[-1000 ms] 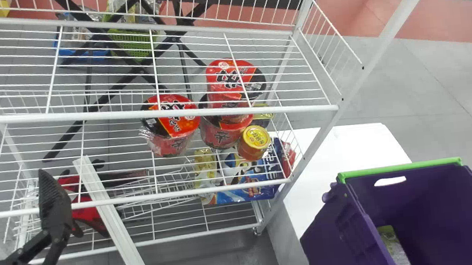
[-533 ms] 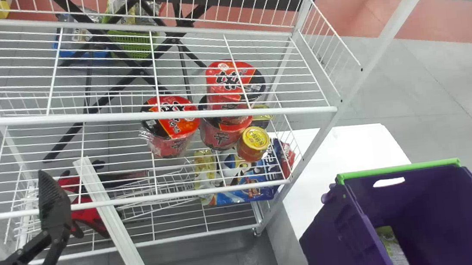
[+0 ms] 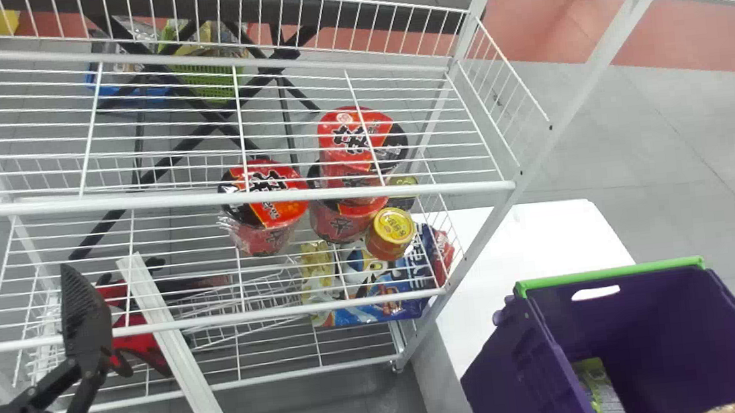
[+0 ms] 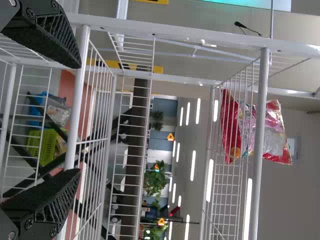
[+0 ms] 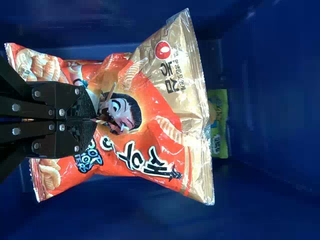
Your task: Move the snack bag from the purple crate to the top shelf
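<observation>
1. Left pincer (image 4: pixel 79 117) stood spread beside the wire rack (image 3: pixel 239 202), with nothing between its fingers.
2. Beyond it I took the high wire tier with a pink-and-red packet (image 4: pixel 272 132) for my top shelf (image 4: pixel 257 190).
3. Farther right, my snack bag (image 5: pixel 165 130) was inside the purple crate (image 3: pixel 616 271), off its left wall and toward the near side. A green packet (image 3: pixel 601 390) lay along that left wall.
4. Its long axis ran roughly in line with the fingers: the gold crimped end pointed out past the tips, toward the green packet, and the orange end lay back under the linkage. I couldn't fix that axis against the crate's edges.
5. My right pincer (image 5: pixel 95 120) was pressed nearly together, pinching a fold of the printed face, nearer the orange end than the gold.
6. I judged the bag light, puffed and soft, its film slippery, its crisps easily crushed. That gathered fold seemed a fair place to hold; a firm pinch without squeezing the belly would do, though the gold end might sag or swing on the lift.
</observation>
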`<action>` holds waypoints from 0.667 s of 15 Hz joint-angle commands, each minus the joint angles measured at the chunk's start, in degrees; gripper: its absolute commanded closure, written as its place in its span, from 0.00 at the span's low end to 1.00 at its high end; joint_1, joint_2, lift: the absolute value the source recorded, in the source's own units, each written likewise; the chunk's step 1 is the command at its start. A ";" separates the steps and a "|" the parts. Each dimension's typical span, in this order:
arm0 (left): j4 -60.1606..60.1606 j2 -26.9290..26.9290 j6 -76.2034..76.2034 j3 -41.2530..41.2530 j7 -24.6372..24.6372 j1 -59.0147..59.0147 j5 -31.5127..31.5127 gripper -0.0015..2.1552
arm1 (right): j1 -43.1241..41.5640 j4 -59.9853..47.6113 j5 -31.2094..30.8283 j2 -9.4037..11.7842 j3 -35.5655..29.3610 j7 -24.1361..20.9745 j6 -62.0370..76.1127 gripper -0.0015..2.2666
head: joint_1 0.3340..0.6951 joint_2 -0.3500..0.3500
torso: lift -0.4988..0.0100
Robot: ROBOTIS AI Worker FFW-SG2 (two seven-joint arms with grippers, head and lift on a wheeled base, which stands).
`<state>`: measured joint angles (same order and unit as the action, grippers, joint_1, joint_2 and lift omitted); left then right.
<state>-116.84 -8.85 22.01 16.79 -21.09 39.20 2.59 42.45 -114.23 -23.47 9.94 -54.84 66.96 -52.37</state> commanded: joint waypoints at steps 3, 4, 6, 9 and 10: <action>-0.05 0.06 0.00 0.09 0.00 0.17 0.05 0.03 | 0.00 -1.26 0.09 -0.36 -0.53 0.01 0.37 0.73 | 1.00 0.00 | 0.20; -0.05 0.06 0.00 0.18 0.00 0.26 0.14 0.03 | 0.00 -1.34 0.26 -0.36 -0.62 -0.08 0.37 0.73 | 1.00 0.00 | 0.21; -0.05 0.15 0.00 0.26 -0.09 0.35 0.40 0.03 | 0.00 -1.61 0.44 -0.36 -0.62 -0.25 0.37 0.73 | 1.00 0.00 | 0.22; -0.05 0.32 0.00 0.35 -0.26 0.35 0.75 0.03 | 0.00 -1.70 0.79 -0.44 -0.62 -0.87 0.90 0.73 | 1.00 0.00 | 0.24; -0.05 0.32 0.00 0.35 -0.35 0.35 1.02 0.03 | -0.09 -1.78 0.79 -0.44 -0.53 -1.04 1.08 0.73 | 1.00 0.00 | 0.25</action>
<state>-116.86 -8.58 22.03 17.14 -21.37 39.55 3.31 42.45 -115.93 -22.74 9.50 -55.51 66.01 -51.61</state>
